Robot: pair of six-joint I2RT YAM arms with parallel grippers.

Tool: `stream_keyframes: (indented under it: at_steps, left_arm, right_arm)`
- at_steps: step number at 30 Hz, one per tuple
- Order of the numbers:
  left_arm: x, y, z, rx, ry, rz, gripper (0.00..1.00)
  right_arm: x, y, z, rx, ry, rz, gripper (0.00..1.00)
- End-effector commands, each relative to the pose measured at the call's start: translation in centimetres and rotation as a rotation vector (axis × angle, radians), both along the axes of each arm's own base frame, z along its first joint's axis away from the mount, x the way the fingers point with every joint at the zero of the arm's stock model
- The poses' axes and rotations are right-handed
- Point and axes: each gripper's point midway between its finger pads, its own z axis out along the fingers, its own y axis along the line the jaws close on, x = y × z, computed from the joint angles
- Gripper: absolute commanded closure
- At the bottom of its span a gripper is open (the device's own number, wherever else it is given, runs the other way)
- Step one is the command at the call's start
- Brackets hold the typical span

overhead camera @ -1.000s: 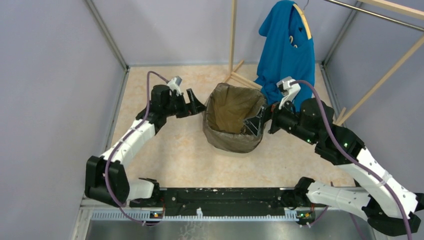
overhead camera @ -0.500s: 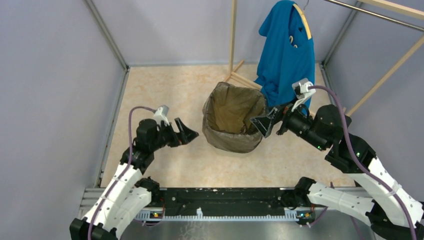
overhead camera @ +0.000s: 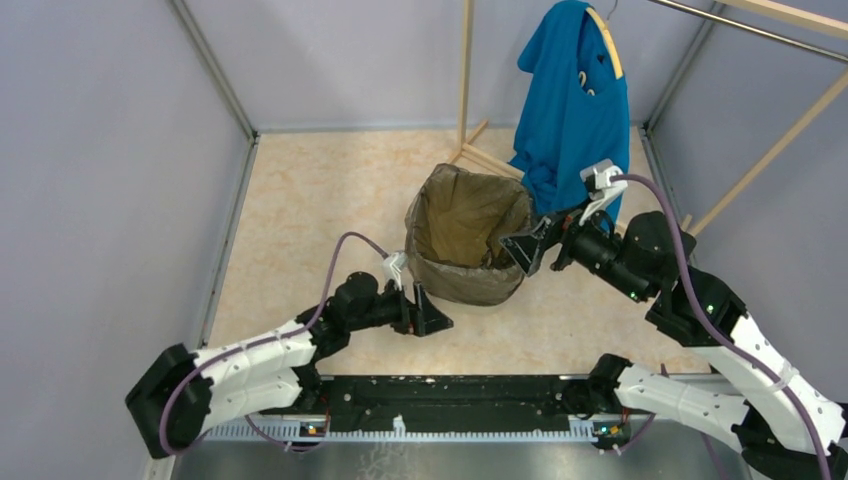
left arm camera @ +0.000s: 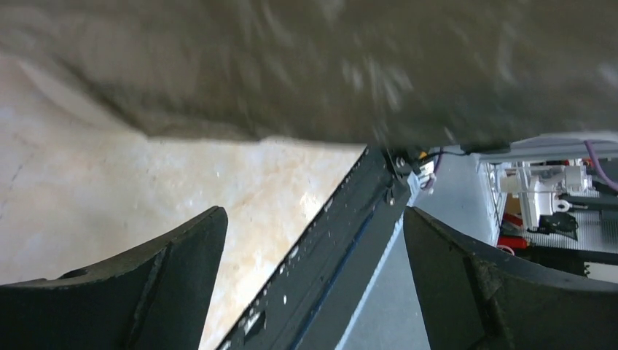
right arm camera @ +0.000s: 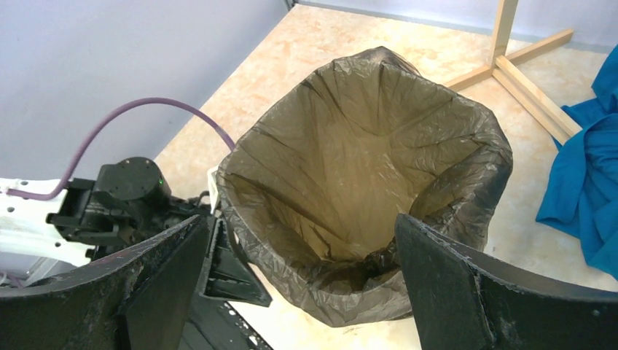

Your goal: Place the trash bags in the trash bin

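The trash bag point(overhead camera: 462, 284), thin wrinkled brownish-grey film, lines the trash bin point(overhead camera: 466, 222) and folds down over its rim; the cream walls show through the film. The right wrist view shows the bag point(right arm camera: 364, 168) spread open inside the bin. My left gripper point(overhead camera: 432, 312) is open and empty, low by the bin's near-left side; in its own view point(left arm camera: 313, 215) the blurred bag point(left arm camera: 328, 65) fills the top. My right gripper point(overhead camera: 525, 248) is open and empty, above the bin's right rim point(right arm camera: 302, 219).
A blue T-shirt point(overhead camera: 575, 100) hangs on a wooden rack point(overhead camera: 466, 70) just behind and right of the bin; the rack's foot point(overhead camera: 482, 156) lies on the beige floor. Grey walls close in both sides. A black rail point(overhead camera: 450, 390) runs along the near edge.
My left arm has swung from the bin's left rim back and down to its near-left side. My right gripper stayed at the bin's right rim.
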Motion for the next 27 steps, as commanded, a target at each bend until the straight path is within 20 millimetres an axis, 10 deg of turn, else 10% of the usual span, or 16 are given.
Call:
stream_keyframes:
  at_steps: [1,17,27]
  left_arm:
    - [3.9,-2.7,3.1,-0.147,-0.15,0.114,0.03]
    - [12.8,-9.1,3.4,-0.076,-0.223,0.226,0.01]
    - [9.0,-4.3,1.2,-0.009,-0.128,0.256,0.01]
  right_arm:
    - [0.0,-1.0,1.3,0.04,-0.048,-0.037,0.01]
    - [-1.3,-3.9,1.9,0.078,-0.045,-0.097,0.01]
    - [-1.7,-5.1,2.3,0.09,-0.063,-0.121,0.01]
